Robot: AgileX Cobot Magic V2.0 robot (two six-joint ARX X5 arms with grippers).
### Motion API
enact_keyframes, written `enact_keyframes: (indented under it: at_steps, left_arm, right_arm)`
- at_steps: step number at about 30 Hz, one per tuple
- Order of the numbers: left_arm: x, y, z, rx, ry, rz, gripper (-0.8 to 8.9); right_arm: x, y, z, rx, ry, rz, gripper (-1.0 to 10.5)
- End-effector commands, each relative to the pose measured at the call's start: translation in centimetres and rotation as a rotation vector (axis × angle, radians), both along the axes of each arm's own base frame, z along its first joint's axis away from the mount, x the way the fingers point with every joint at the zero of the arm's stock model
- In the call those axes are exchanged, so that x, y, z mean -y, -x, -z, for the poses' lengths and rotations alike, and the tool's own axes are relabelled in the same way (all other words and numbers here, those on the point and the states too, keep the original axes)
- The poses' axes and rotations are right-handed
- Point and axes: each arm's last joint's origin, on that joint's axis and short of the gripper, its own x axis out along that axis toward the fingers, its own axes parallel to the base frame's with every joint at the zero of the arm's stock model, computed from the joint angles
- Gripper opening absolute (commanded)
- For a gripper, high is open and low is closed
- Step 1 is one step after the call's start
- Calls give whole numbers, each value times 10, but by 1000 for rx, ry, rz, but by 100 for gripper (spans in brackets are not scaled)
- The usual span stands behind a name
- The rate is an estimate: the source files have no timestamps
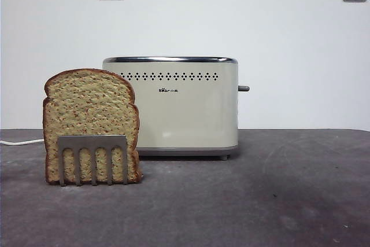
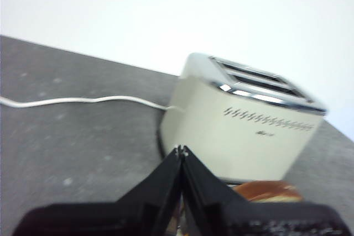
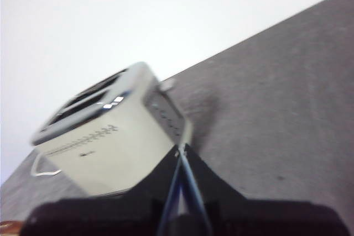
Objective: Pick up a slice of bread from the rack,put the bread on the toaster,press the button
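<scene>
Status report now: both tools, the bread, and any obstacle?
Left tool and right tool shut, empty, high. Slice of bread upright in rack, beside toaster. No obstacle seen.

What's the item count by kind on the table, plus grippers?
slice of bread: 1
rack: 1
toaster: 1, with button
white cable: 1
grippers: 2, left gripper and right gripper, both shut and empty
Total: 6
</scene>
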Motion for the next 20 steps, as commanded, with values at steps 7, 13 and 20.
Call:
enact_keyframes:
  at_steps: [7,13,20]
  left_arm:
    - [5,3,-66,2,-131,205,-8]
    - [9,2,-104,-41,-222,370,-8]
    - [10,-1,-132,-125,-321,476,-8]
  right_arm:
    - [-6,-14,-69,-15,160,-221,-12]
    - [-9,-23,-121,-84,321,-341,-12]
    - [-12,-29,-164,-197,476,-449,-12]
